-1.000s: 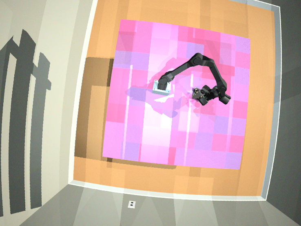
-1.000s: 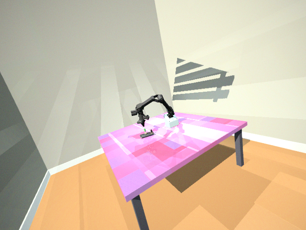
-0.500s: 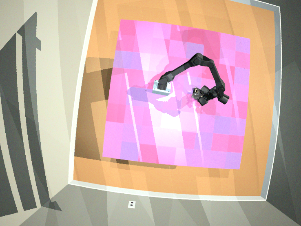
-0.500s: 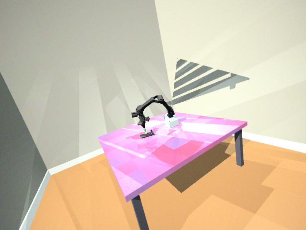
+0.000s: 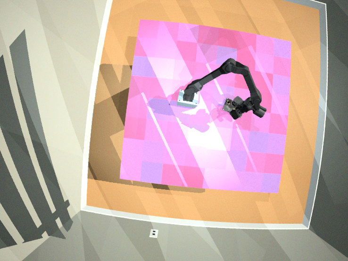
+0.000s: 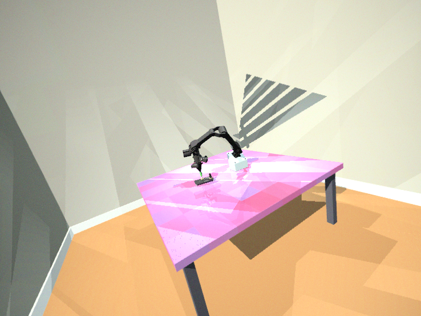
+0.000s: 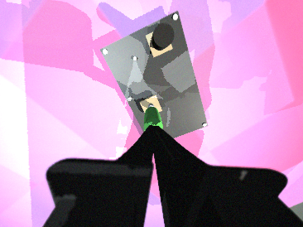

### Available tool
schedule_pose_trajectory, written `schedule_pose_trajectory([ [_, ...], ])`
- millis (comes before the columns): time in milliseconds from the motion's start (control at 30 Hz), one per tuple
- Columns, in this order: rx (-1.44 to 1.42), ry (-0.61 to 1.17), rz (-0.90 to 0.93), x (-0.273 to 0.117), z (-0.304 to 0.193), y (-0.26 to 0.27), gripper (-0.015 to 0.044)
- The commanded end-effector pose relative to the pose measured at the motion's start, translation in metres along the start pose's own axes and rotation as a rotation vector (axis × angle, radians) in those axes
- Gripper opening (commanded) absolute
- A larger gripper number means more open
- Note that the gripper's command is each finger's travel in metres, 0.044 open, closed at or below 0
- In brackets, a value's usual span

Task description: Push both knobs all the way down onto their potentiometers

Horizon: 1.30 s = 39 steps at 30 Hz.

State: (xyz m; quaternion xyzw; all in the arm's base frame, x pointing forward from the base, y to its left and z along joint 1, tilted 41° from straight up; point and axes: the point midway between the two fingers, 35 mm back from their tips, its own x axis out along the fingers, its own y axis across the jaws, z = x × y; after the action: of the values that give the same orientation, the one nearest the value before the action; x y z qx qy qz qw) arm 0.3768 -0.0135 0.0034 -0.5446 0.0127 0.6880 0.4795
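The grey circuit board (image 5: pixel 226 107) (image 6: pixel 203 182) (image 7: pixel 182 77) stands on the table. The narrow green knob (image 6: pixel 201 174) (image 7: pixel 153 116) is over one tan potentiometer (image 7: pixel 147 103); a bit of pale shaft shows at its lower end. The wide black knob (image 6: pixel 210 175) (image 7: pixel 163 36) is on the other potentiometer (image 7: pixel 165 51), near the board's far end in the wrist view; its seating cannot be told. My gripper (image 6: pixel 200 171) (image 7: pixel 153 129) is shut, with nothing between its fingers. Its tips are at the green knob's top, touching or nearly so, and hide part of it.
The arm's pale base block (image 5: pixel 187 103) (image 6: pixel 238 163) stands on the pink patterned table (image 5: pixel 168 151) (image 6: pixel 217 214), a short way from the board. The arm arches high between them. Bright light streaks and shadows cross the table. White fasteners (image 7: pixel 175 16) mark the board's corners.
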Motion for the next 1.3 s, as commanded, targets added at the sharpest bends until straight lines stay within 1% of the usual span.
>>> schedule_pose_trajectory([
  [0, 0.007, -0.002, -0.004, 0.0015, 0.0005, -0.0002, 0.0000],
  [1267, 0.007, -0.003, -0.004, 0.0086, 0.0006, -0.0002, 0.0000],
])
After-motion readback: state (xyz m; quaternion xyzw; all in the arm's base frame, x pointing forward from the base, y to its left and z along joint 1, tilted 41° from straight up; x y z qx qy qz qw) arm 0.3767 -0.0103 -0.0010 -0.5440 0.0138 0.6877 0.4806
